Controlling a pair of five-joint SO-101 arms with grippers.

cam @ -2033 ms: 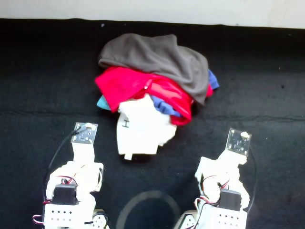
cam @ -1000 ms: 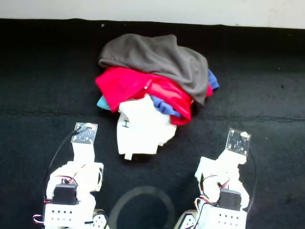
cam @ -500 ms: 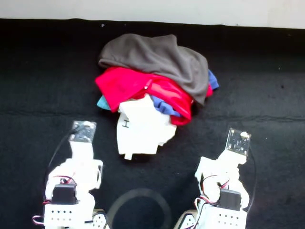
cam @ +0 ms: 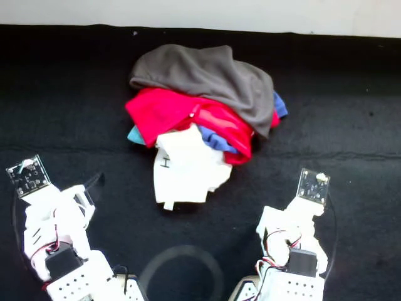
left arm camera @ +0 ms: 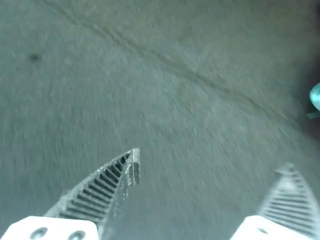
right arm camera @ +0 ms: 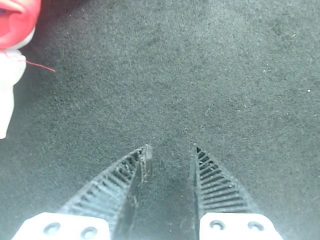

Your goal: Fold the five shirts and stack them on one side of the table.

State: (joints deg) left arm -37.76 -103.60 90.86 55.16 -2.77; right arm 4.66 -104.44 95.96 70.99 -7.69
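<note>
The shirts lie in one loose heap at the middle back of the black table. A grey shirt is on top, over a red shirt, with a blue shirt and a teal edge poking out. A white shirt spreads at the near side. My left arm is angled out to the table's left; its gripper is wide open over bare cloth, with a teal scrap at the edge. My right arm stands right of the white shirt. Its gripper is narrowly open and holds nothing; red and white cloth lie off to one side.
A black cloth covers the table, with bare room on both sides of the heap. A faint dark ring lies between the two arm bases. A pale wall strip runs along the far edge.
My left arm has swung out from beside the white shirt toward the table's left side. The right arm and the heap have stayed put.
</note>
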